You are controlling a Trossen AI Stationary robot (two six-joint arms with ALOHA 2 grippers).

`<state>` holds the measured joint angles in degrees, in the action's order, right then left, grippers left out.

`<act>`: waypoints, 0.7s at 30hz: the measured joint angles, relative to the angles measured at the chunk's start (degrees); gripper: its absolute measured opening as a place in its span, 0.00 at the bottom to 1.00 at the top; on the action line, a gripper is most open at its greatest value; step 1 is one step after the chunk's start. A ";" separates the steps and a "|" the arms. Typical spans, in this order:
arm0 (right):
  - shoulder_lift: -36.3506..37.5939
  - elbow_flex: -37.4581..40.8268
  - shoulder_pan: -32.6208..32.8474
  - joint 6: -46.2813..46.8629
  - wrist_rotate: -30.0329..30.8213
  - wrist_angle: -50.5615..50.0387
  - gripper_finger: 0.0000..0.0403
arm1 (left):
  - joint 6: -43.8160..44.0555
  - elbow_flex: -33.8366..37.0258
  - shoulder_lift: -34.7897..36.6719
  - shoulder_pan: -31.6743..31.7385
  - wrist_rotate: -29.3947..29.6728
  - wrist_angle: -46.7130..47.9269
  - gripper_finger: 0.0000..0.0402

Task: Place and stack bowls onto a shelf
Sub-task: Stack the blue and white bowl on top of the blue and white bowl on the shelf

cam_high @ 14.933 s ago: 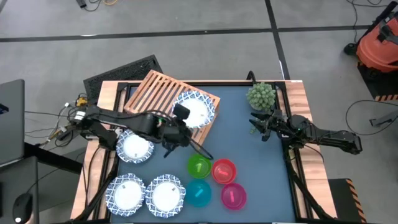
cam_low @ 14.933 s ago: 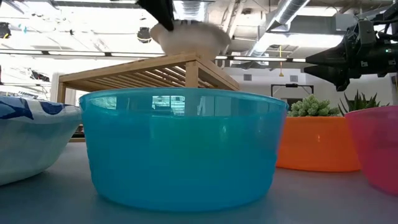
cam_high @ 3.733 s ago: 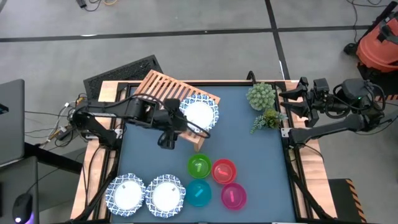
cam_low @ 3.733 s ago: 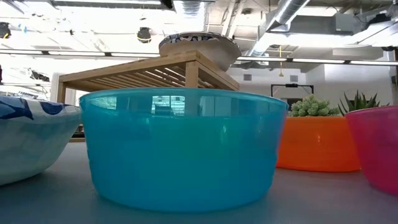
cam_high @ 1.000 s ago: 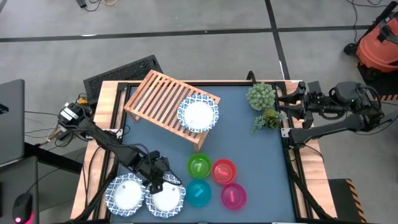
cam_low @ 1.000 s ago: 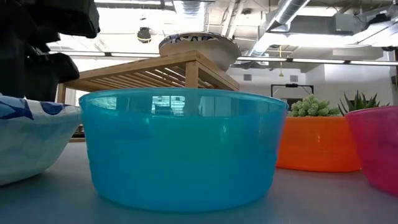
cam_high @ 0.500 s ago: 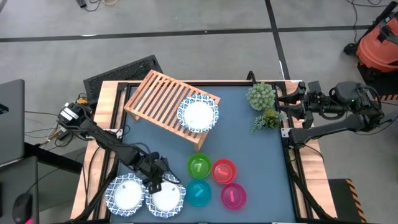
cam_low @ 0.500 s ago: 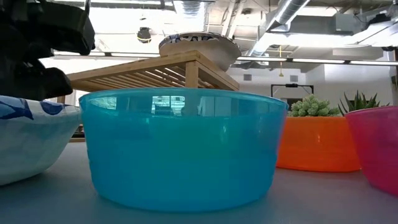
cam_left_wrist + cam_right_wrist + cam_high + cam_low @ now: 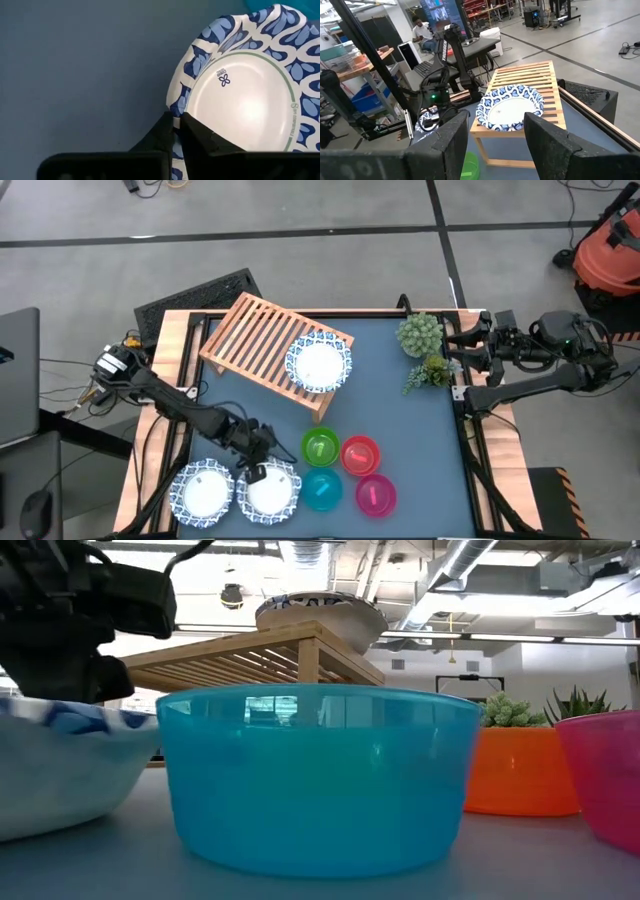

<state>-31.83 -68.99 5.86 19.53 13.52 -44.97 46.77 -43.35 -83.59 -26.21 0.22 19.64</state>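
left gripper pinches the rim of a patterned bowl at the table's near-left corner

the left gripper (image 9: 257, 468) has its fingers (image 9: 167, 135) pressed together on the far-left rim of a white bowl (image 9: 269, 490) with a blue scroll border and a thin green ring inside. a second patterned bowl (image 9: 202, 490) sits just to its left, by the table's (image 9: 400, 440) near-left edge; the teal bowl (image 9: 320, 491) touches or nearly touches it on the right. green (image 9: 320, 448), red (image 9: 360, 455) and magenta (image 9: 376, 496) bowls cluster beside that. open blue tabletop lies between this group and the slatted wooden shelf (image 9: 255, 340) at far left, where patterned bowls (image 9: 318, 363) rest at its right end. the right gripper (image 9: 452, 350) hangs with fingers apart at the far-right edge, beside the green plant (image 9: 420, 333).
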 joint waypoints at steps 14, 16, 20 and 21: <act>0.00 0.00 -0.02 -0.34 0.02 0.03 0.54 | 7.20 -1.51 0.00 2.66 -0.99 0.59 0.00; 0.00 0.00 -0.01 -0.35 0.02 0.03 0.54 | 7.49 -2.41 0.00 2.86 -0.82 0.44 0.00; 0.00 0.00 0.00 -0.49 0.18 0.01 0.54 | 8.39 -4.32 0.00 3.73 -0.85 0.65 0.00; 0.00 0.00 -0.01 -0.50 0.49 0.00 0.54 | 8.38 -4.84 0.00 4.00 -1.03 0.89 0.00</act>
<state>-31.83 -68.99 5.85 19.03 14.00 -44.97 55.15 -48.19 -83.59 -22.21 -0.82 20.52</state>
